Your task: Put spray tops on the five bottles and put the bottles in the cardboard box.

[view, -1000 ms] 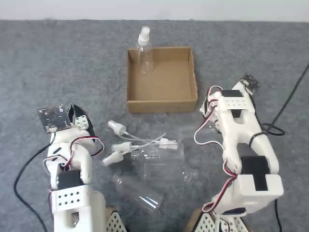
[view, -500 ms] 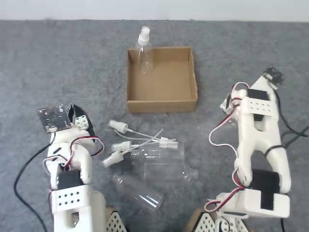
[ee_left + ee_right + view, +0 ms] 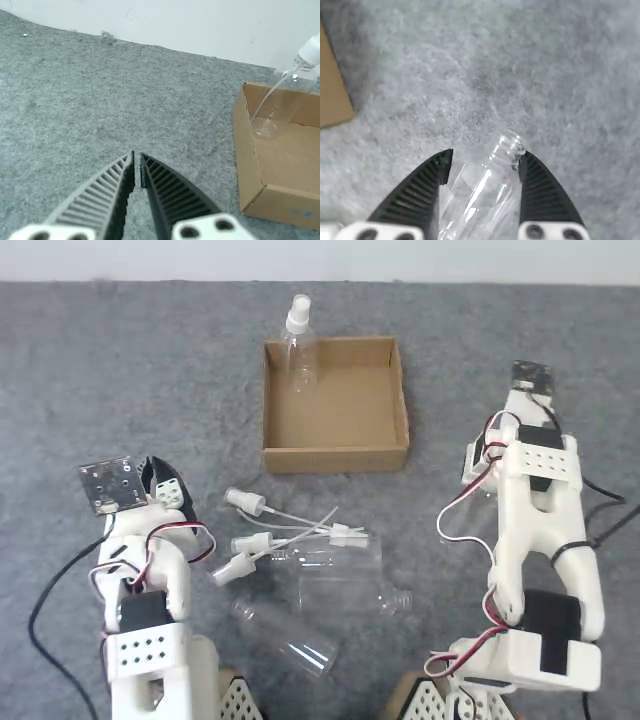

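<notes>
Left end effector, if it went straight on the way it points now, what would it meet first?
Probably only the grey carpet. The left end effector, shut, aims past the cardboard box, which sits off to the side, toward the white wall. Depth is unclear.

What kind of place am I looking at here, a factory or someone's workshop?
Probably a small lab or hobby bench, not a factory: two little desktop robot arms, a grey felt-covered table against a plain white wall, and a cardboard box with loose plastic bottles.
</notes>
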`<action>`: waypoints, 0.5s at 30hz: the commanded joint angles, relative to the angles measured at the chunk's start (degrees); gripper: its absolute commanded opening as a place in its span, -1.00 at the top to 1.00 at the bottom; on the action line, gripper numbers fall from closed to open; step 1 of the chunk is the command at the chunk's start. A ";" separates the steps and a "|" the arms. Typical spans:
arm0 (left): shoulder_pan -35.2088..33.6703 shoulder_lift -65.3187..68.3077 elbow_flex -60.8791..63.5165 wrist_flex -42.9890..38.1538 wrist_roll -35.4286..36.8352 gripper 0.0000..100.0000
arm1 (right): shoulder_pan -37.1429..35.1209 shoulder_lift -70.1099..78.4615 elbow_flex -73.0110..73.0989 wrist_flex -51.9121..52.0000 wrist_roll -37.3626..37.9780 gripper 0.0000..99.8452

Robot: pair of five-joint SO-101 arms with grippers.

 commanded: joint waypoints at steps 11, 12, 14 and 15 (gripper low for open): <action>-0.26 -1.23 -0.66 -1.93 -0.70 0.97 | -6.90 -3.65 -3.16 0.31 24.79 0.82; -0.26 -1.23 -0.66 -1.93 -0.70 0.97 | -6.99 -3.65 -3.16 0.31 25.49 0.82; -0.26 -1.23 -0.66 -1.93 -0.70 0.97 | -7.69 -3.56 -3.08 0.48 26.90 0.82; -0.26 -1.23 -0.66 -1.93 -0.70 0.97 | -8.22 -3.56 -2.64 0.40 27.60 0.82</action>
